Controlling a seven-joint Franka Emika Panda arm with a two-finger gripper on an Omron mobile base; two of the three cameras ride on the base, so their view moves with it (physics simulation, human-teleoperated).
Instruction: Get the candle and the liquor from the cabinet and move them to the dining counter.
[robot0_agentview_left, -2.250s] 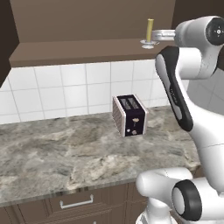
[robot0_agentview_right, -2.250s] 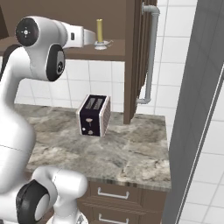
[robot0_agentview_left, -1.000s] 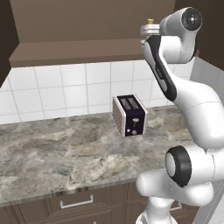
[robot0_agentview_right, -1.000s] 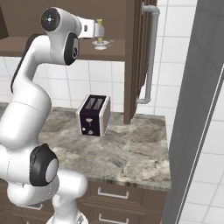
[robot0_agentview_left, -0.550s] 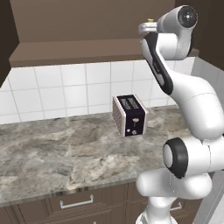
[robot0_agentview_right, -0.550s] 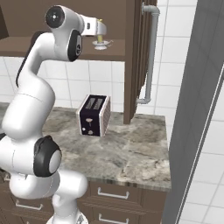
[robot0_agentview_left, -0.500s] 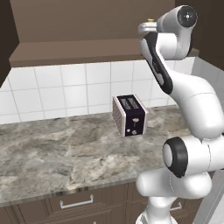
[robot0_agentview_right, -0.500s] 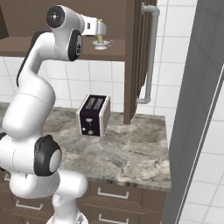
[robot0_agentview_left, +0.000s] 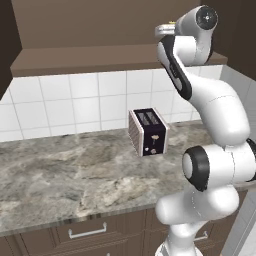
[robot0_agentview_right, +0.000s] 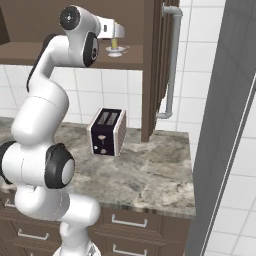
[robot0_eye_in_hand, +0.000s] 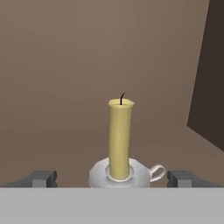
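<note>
light: even, soft – no glare | shadows: faint, dim under the cabinet (robot0_agentview_left: 115, 55) | focus: sharp rendering – no blur, no edge distortion

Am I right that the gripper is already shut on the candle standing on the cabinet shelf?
Not quite: the gripper is open, its fingertips wide on either side of the candle, as the hand view shows. The candle does stand on the cabinet shelf.

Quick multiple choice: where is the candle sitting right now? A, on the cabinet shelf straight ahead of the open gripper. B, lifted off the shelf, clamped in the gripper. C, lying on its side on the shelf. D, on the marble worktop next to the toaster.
A: the candle stands upright in its white holder on the cabinet shelf, centred between the fingertips of the open gripper, which has not closed on it.
</note>
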